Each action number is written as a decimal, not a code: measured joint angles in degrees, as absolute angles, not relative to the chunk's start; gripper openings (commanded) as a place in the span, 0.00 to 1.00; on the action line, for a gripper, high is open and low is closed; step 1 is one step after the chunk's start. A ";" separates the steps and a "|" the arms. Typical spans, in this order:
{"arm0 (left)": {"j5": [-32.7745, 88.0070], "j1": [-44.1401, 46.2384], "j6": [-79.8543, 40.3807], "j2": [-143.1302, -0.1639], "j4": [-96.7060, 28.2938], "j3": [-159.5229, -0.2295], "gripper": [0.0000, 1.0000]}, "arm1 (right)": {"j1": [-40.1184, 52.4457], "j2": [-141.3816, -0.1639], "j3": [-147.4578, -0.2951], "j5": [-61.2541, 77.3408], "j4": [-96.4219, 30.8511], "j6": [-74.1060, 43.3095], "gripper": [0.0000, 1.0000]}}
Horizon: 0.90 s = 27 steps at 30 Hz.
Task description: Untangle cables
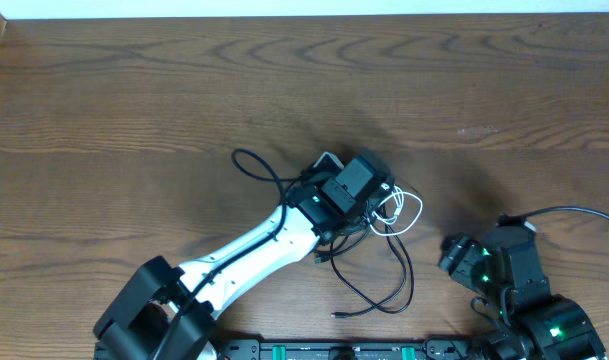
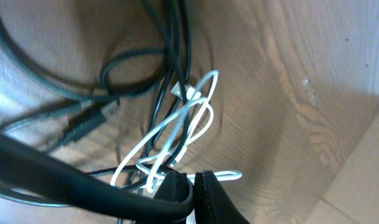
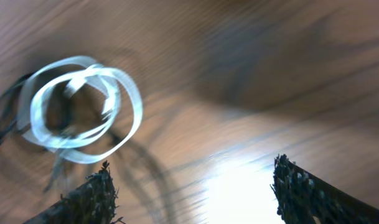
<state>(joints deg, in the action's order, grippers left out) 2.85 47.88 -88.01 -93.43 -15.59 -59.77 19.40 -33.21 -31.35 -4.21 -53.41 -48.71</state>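
Right gripper sits nearest the robot base on the right side, low over the table, well apart from the pile; fingers spread wide, nothing between them. Right wrist view is blurred: the two dark fingertips stand apart at the bottom edge, and the white cord hangs in round loops above the wood ahead, to the left

Black cords: one long loose loop trails toward the base from the pile, its small plug end lying on the table. Left gripper is held above the tangle at table centre, arm reaching in from the lower left. In the left wrist view the fingers are pressed together and look clamped on a strand of the white cord, which comes out on both sides of the tips. Its loops cross over the black cords; a thick black wire runs across the foreground

White cord loops show just right of the left gripper. Farthest out, the left arm's own black cable curls at the pile's upper left
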 measured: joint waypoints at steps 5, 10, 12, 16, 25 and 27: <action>2.87 46.98 -82.96 -90.19 -15.81 -59.77 0.07 | 19.40 -33.21 -30.89 9.78 -45.65 -50.24 0.62; 2.85 47.03 -80.99 -87.99 -18.83 -59.77 0.08 | 19.40 -33.23 -29.50 12.45 -43.35 -59.33 0.60; 2.90 47.03 -80.75 -87.99 -20.64 -59.77 0.08 | 19.40 -33.43 -29.19 12.25 -40.40 -63.35 0.54; 2.92 47.03 -80.68 -87.99 -22.11 -59.77 0.08 | 19.40 -35.90 -28.27 12.12 -31.42 -68.20 0.45; 3.99 47.03 -80.51 -87.99 -22.11 -59.77 0.08 | 19.59 -52.01 -26.20 14.63 -19.46 -75.05 0.51; 4.16 47.03 -80.51 -87.99 -22.11 -59.77 0.08 | 19.84 -55.81 -26.17 15.70 -15.22 -75.72 0.51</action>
<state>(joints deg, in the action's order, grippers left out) 4.16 47.03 -80.51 -87.99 -22.11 -59.77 19.84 -55.81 -26.17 15.70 -15.22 -75.72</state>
